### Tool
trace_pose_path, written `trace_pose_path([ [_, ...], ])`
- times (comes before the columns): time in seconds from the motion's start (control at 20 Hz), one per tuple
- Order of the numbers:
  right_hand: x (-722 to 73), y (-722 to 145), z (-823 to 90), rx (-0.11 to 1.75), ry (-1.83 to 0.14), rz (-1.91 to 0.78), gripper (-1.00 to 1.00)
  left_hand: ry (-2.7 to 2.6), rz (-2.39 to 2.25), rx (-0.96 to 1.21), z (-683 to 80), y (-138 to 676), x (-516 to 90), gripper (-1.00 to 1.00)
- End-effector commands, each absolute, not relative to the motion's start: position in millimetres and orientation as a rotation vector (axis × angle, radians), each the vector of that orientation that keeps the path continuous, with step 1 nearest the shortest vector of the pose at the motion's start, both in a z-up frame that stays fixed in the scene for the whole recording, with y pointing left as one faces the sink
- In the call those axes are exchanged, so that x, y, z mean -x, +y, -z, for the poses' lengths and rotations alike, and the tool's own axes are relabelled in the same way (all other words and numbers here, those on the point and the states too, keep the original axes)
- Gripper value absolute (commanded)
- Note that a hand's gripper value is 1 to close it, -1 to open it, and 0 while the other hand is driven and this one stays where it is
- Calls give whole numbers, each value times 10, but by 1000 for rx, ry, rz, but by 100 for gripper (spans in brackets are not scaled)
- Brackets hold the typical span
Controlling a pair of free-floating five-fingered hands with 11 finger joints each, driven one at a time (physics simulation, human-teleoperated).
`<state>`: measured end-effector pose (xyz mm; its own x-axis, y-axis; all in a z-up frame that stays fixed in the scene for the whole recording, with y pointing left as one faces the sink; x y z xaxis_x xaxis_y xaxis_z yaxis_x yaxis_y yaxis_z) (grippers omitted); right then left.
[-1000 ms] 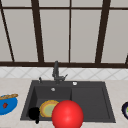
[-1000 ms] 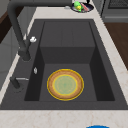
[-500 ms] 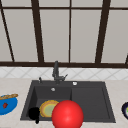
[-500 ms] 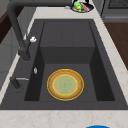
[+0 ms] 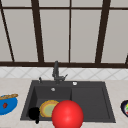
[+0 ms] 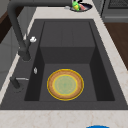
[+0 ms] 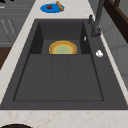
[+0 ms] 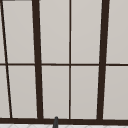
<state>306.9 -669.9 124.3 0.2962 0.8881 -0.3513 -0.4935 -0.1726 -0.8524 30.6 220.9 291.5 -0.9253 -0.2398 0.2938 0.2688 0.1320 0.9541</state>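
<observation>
Left hand (image 5: 34, 113) at sink's (image 6: 67, 32) front-left corner; finger state unclear. Plate (image 5: 48, 108) lies flat just right of it; red ball (image 5: 67, 114) beyond.

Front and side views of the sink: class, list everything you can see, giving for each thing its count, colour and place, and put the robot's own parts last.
Sink: one, dark grey, set in the pale counter, basin on the left and draining board on the right.
Plate: one, yellow-orange rim with a green middle, flat on the basin floor.
Faucet: one, dark grey, behind the basin.
Red ball: one, red, at the sink's front edge in the front view.
Blue dish: one, blue, holding a red piece and a tan stick, on the counter left of the sink.
Dark bowl: one, dark with green and red contents, on the counter right of the sink.
Window: one, dark brown bars, behind the sink.
Left hand: one, black, at the basin's front left corner.
</observation>
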Motion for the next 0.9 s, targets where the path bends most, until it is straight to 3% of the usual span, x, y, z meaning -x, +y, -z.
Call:
trace_pose_path([
  [0.0, -3068, -6699, -1122, 1150, -390, -1334, 100, -2040, 1848, 28, -2915, 2209, -306, 0],
  [0.35, -3217, -6731, -1165, 1232, -421, -1317, 100, -2040, 1848, 28, -2915, 2209, -306, 0],
  [0.4, -3214, -6750, -1215, 1265, -457, -1288, -100, -2040, 1848, 28, -2915, 2209, -306, 0],
  [0.85, -2982, -6690, -1735, 1265, -494, -1281, -100, -2040, 1848, 28, -2915, 2209, -306, 0],
])
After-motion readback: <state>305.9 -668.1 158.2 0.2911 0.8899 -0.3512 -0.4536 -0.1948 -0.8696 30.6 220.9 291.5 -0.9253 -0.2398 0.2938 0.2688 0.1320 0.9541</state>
